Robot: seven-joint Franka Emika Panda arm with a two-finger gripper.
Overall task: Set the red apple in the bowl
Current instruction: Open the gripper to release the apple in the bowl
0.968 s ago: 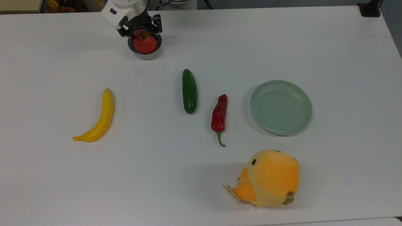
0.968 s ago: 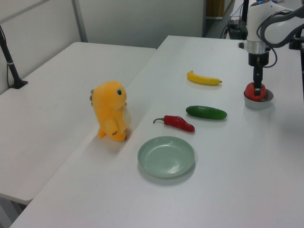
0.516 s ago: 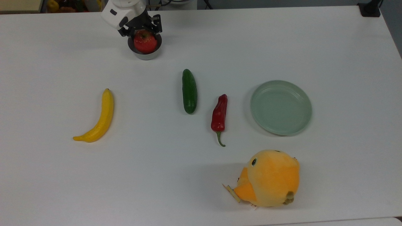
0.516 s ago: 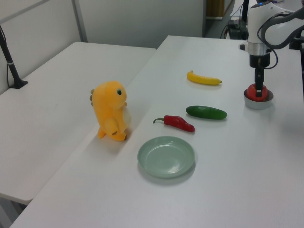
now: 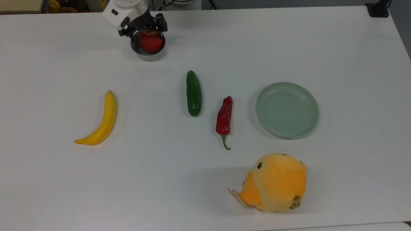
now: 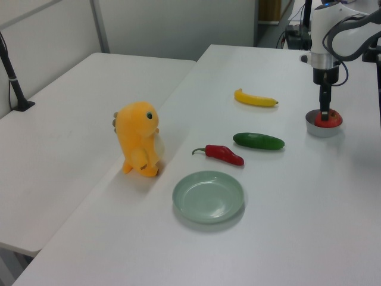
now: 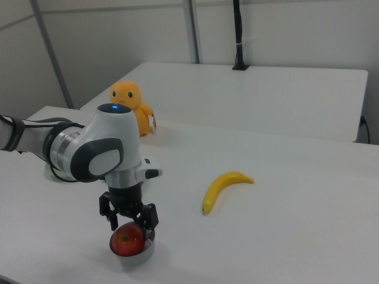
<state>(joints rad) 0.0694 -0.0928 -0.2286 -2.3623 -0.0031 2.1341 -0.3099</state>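
Apple [image 5: 150, 42]: seated in bowl [image 5: 147, 56] at counter [image 5: 289, 41] far edge, top view. My hand [image 5: 148, 29]: spread, fingers straddling apple top, not pinching. Advice: lift straight up, clear of rim, no sideways drag; bowl light, tips easily.

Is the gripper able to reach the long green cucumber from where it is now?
Probably yes. The gripper hangs over the red apple in the grey bowl, and bare white table lies between it and the cucumber.

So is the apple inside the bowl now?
Yes. The apple sits in the bowl, its top above the rim, under the gripper.
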